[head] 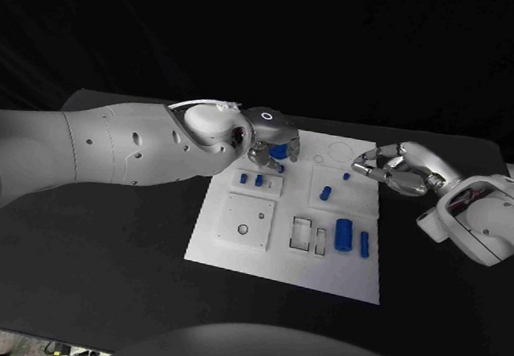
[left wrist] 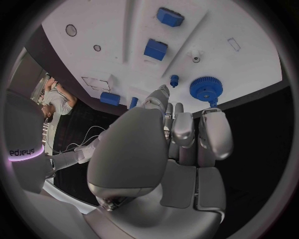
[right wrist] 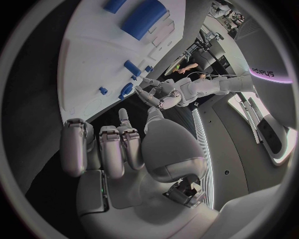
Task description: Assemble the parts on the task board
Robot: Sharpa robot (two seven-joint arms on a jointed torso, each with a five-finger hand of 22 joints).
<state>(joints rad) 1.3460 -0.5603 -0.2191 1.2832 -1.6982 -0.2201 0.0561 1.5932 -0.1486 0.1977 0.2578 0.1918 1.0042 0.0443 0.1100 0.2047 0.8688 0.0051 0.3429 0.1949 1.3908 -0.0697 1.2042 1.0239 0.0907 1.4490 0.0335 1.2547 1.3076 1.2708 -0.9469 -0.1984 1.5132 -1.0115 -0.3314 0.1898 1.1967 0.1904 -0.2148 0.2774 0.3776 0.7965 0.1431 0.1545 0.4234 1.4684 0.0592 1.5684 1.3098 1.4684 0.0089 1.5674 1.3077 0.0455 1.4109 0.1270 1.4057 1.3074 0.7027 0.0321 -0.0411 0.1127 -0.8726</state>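
Both hands over far edge of task board (head: pixel 231 253).
Left hand (head: pixel 266 136) at 11 o'clock, above blue gear (left wrist: pixel 206 88), fingers curled, apparently empty; right hand (head: pixel 394 168) at 1 o'clock, fingers curled, empty.

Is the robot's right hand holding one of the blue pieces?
No, the right hand hovers at the far right edge of the task board with its fingers curled and nothing blue in them.

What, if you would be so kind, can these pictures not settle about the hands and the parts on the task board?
- Head view: the left hand covers the blue gear; whether its fingers touch it is hidden.
- Left wrist view: the gear lies just past the fingers; contact is unclear.
- Small recesses on the task board are too fine to read.
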